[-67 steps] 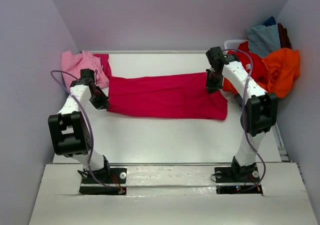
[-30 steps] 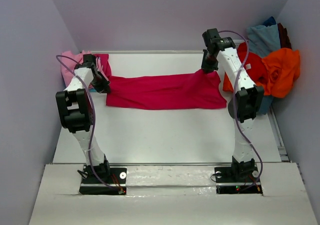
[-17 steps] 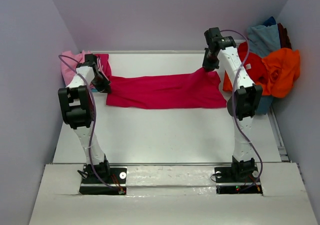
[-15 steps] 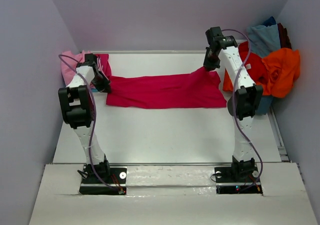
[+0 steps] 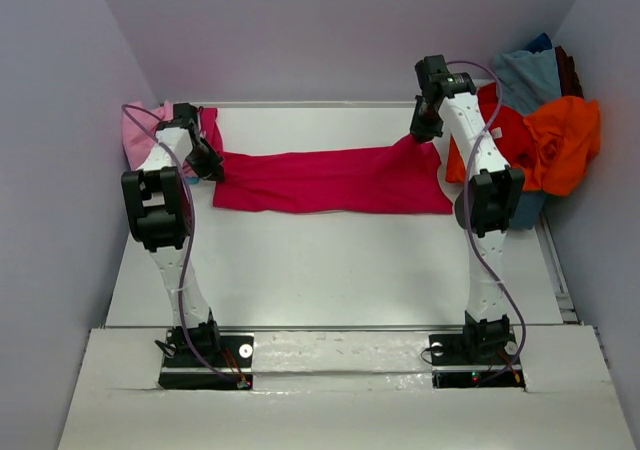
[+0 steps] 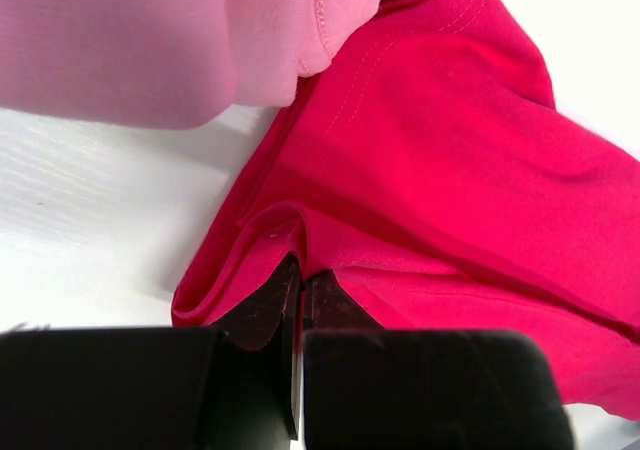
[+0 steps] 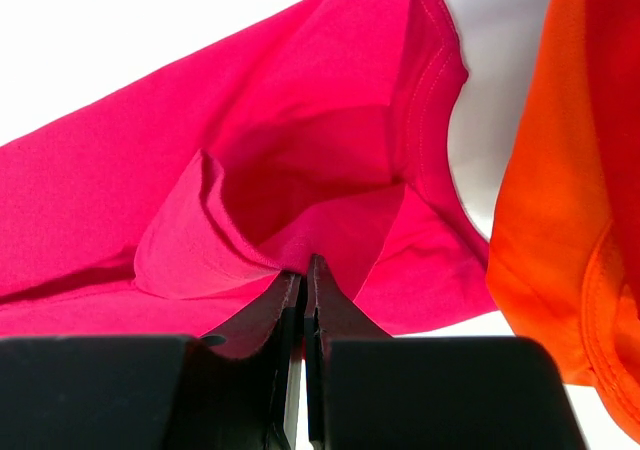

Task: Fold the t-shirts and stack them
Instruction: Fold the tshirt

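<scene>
At each end, fingers [image 6: 262,312] pinch the crimson t-shirt [image 5: 330,182].

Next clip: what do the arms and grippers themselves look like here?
The left arm and right arm have white links, blocky black joints and black bases. A thin purple-grey cable loops along each. The left gripper and right gripper are black, with two tapered fingers.

You have nothing to read here: no text, label, brand, number or sign is legible in any view, neither on the crimson t-shirt [image 5: 330,180] nor on the table [image 5: 330,270].
</scene>
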Robot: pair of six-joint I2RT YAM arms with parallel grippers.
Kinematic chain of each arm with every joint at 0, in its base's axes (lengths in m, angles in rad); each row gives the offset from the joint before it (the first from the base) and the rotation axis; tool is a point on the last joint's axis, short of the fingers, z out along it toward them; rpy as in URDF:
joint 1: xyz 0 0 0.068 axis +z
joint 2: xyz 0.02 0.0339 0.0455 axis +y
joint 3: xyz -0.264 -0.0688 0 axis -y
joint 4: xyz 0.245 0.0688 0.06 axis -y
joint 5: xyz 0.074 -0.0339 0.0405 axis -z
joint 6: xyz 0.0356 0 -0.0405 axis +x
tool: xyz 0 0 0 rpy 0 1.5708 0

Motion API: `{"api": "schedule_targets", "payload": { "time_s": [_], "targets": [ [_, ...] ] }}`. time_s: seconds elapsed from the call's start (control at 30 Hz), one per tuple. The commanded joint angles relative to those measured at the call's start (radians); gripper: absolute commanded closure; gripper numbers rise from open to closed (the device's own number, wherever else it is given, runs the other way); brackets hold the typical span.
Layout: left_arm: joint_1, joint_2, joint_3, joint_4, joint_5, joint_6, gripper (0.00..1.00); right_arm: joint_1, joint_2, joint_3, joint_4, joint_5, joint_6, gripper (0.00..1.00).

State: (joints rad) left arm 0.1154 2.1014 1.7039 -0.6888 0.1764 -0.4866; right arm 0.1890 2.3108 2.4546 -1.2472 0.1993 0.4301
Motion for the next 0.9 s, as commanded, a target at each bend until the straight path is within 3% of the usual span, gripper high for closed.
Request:
{"api": "schedule_targets", "payload": {
  "time_s": [0.0,0.27,0.33,0.43,0.5,0.6,0.67,0.87],
  "targets": [
    [-0.014,0.006,0.056,-0.023,0.002,0.002,0.94,-0.008,0.006,0.032,0.049,0.008,-0.017,0.93],
    [-0.023,0.025,0.079,-0.023,-0.002,-0.004,0.92,-0.008,0.027,0.032,0.078,0.012,-0.034,0.92],
    [-0.023,0.026,0.082,-0.021,-0.003,-0.004,0.73,-0.008,0.041,0.032,0.081,0.008,-0.037,0.89],
    [-0.023,0.020,0.076,-0.009,-0.003,-0.004,0.53,-0.008,0.055,0.023,0.089,0.003,-0.039,0.72],
    [-0.033,0.014,0.071,-0.003,0.000,-0.004,0.38,-0.008,0.056,0.009,0.097,0.002,-0.039,0.67],
    [-0.033,0.012,0.071,-0.003,-0.005,-0.001,0.26,-0.008,0.058,-0.002,0.106,0.006,-0.047,0.60],
    [-0.033,0.011,0.068,-0.005,-0.006,-0.001,0.24,-0.008,0.059,0.000,0.107,0.014,-0.050,0.54],
    [-0.033,-0.015,0.048,-0.003,0.003,-0.004,0.23,-0.008,0.052,-0.006,0.100,0.011,-0.053,0.48]
  ]
}}
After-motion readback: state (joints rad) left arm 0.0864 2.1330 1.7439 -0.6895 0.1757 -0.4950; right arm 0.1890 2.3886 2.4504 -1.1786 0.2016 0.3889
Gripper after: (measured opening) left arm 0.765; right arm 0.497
